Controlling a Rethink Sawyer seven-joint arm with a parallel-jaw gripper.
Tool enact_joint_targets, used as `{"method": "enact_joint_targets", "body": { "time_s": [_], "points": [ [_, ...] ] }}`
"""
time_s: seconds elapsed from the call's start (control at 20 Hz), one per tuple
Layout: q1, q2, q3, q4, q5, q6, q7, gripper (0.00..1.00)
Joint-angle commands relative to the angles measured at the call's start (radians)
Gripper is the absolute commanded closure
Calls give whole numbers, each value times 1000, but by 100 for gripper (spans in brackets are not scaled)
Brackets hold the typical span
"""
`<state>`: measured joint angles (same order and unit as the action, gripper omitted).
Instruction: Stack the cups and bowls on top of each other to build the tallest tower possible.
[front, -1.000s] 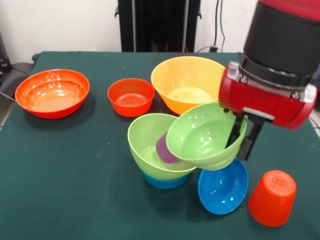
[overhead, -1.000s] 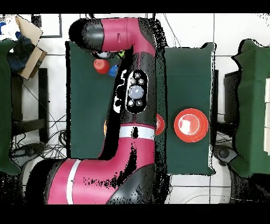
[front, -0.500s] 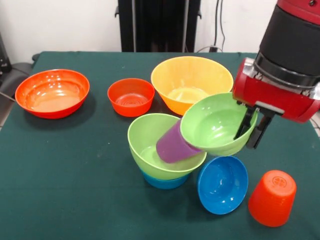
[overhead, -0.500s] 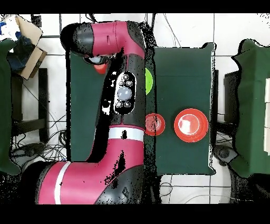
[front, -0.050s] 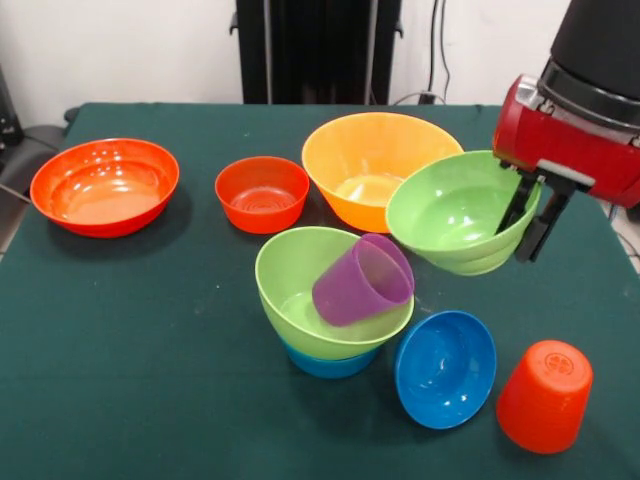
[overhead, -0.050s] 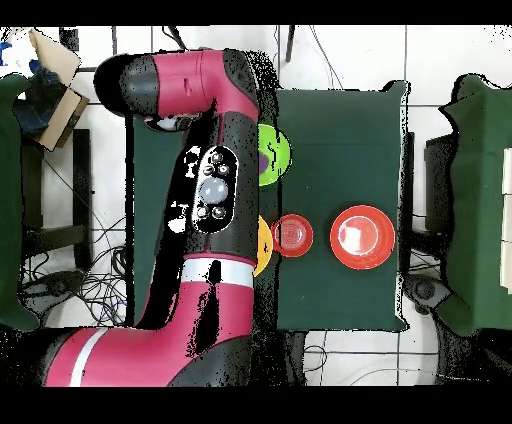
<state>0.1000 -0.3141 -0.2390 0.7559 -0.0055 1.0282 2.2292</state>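
While the arm's upper part was cut off at the front view's top edge, the end effector (front, -0.050s: 532, 222) was clamped on the rim of a glossy light green bowl (front, -0.050s: 460, 212), held tilted in the air beside the large yellow-orange bowl (front, -0.050s: 372, 163). The tower (front, -0.050s: 330, 300), green bowl on a mostly hidden light blue bowl, carried a tipped purple cup (front, -0.050s: 362, 279). Overhead, the arm (overhead, -0.050s: 205, 200) hid part of the counter (overhead, -0.050s: 345, 140); both red-orange bowls (overhead, -0.050s: 361, 237) showed.
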Motion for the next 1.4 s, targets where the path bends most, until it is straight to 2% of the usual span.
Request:
{"method": "enact_joint_targets", "body": {
  "time_s": [0.05, 0.35, 0.55, 0.7, 0.85, 1.0, 1.4],
  "points": [
    [33, -11, 10, 223, -5, -131, 249, 100],
    [42, -11, 6, 289, 1, -230, 265, 100],
    [96, 14, -82, 281, -29, -267, 357, 100],
    [156, 68, -209, 229, -58, -227, 457, 100],
    [160, 84, -248, 217, -44, -206, 455, 100],
    [172, 121, -312, 168, -42, -125, 475, 100],
    [166, 146, -317, 169, -11, -192, 483, 100]
  ]
}}
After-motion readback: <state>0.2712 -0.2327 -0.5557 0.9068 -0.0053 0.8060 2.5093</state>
